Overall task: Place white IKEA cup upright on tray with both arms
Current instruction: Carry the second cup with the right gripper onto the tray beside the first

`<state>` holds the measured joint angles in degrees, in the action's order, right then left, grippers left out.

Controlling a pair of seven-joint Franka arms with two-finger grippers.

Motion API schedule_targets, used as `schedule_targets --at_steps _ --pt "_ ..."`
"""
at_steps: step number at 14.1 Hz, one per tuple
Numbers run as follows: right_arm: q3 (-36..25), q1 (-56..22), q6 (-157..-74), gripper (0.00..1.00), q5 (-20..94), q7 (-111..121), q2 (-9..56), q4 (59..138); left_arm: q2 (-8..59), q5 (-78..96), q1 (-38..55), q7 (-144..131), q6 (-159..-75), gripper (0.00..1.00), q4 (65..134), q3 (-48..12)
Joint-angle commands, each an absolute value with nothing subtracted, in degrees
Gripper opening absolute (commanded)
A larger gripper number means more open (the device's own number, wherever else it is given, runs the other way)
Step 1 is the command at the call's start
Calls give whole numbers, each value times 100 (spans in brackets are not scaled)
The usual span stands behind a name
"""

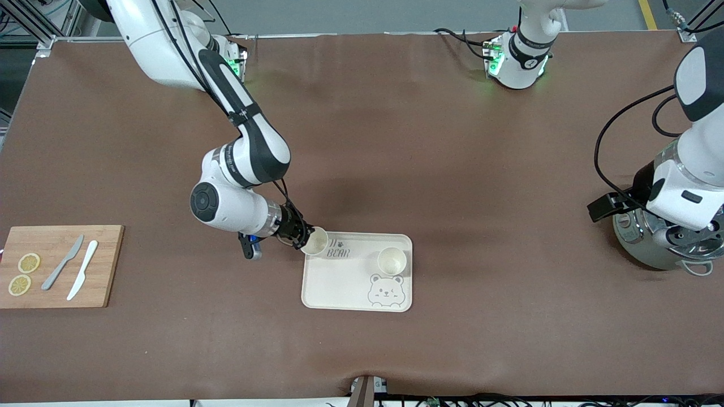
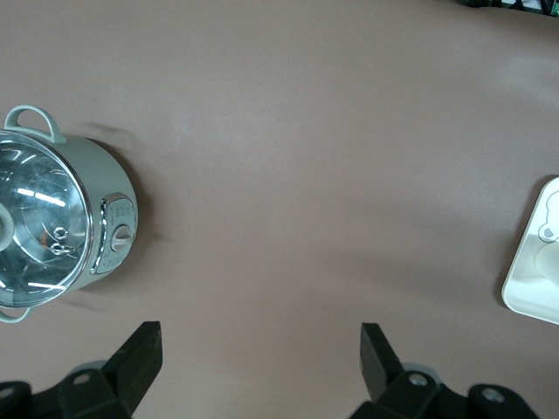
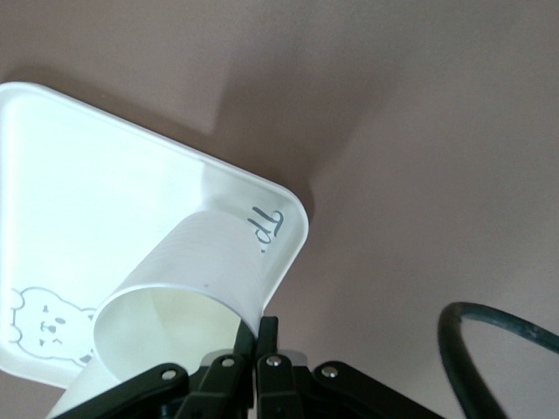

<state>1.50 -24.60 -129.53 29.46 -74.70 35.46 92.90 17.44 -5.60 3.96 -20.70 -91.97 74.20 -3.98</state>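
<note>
Fingers (image 3: 266,336) pinch tilted white cup (image 1: 314,241) over cream tray (image 1: 339,282).

The right arm's small black gripper (image 1: 301,237) grips a tilted white cup (image 1: 314,241). Below it lies the flat cream rectangular tray (image 1: 339,282).

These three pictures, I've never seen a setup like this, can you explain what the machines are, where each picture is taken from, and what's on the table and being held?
Two white robot arms stand at a brown table. One picture looks down from a high camera facing them; the other two come from cameras on each arm's wrist.

The right gripper pinches the rim of a tilted white cup, holding it over a corner of the cream bear tray. A second cup stands upright on the tray.

The left gripper waits, open, above a lidded metal pot.

Toward the right arm's end lies a wooden cutting board with two knives and lemon slices.
</note>
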Motion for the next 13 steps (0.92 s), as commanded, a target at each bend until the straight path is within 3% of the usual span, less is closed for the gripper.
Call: schedule_targets --at_steps 1,8,9,12,13 --pt "88 -2583 -13330 0 3076 -7523 3806 9061 1573 -659 352 -1995 -9132 100 7523 -387" --pt "79 -2619 -13412 0 3015 -7497 3928 9088 1503 -685 360 -1995 -9097 100 7497 -395" --pt "79 -2628 -13412 5 3015 -7497 3946 9088 1486 -694 369 -1995 -9097 100 7497 -396" --pt "79 -2619 -13368 52 2988 -7444 3938 9079 1477 -668 360 -1960 -9105 100 7471 -404" --pt "70 -2610 -13359 83 2988 -7444 3911 9079 1485 -668 360 -1969 -9114 100 7471 -413"
